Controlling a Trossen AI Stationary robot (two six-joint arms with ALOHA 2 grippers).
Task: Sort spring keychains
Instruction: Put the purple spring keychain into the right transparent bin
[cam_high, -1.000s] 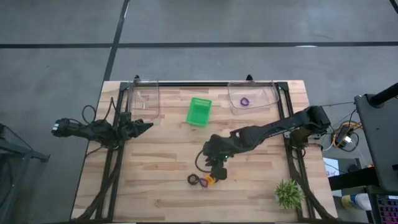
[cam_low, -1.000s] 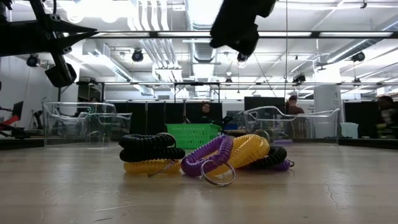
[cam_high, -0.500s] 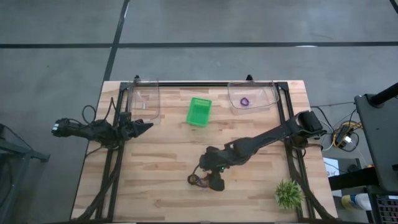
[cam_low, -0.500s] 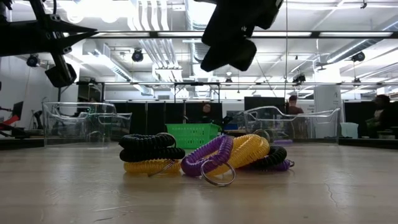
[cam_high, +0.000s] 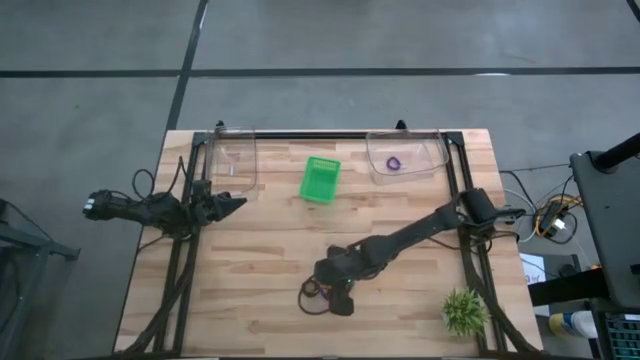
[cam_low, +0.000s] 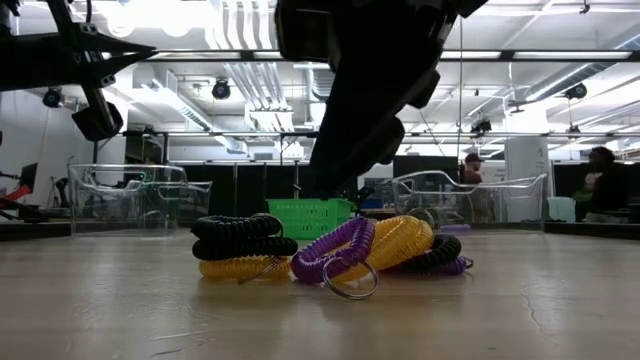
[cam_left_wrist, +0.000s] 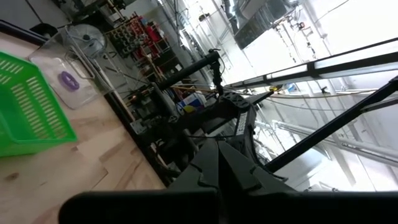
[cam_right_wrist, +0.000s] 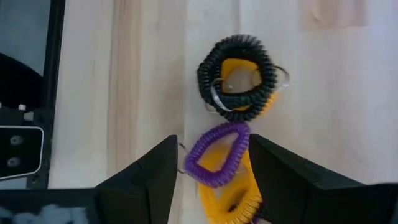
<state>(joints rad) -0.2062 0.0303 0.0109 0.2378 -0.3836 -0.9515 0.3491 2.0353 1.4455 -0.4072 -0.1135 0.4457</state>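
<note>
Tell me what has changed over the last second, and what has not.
The right gripper has moved down over the pile of spring keychains, toward the table's near edge; its open fingers now straddle the purple keychain, not yet gripping it. The pile itself has not shifted. The left gripper, the green basket and the purple keychain in the right clear bin stayed where they were.

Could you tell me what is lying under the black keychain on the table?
A yellow keychain lies under the black keychain, showing through its loop and at its edge. How far it extends beneath is covered. The right tool is open over the purple keychain beside them.
</note>
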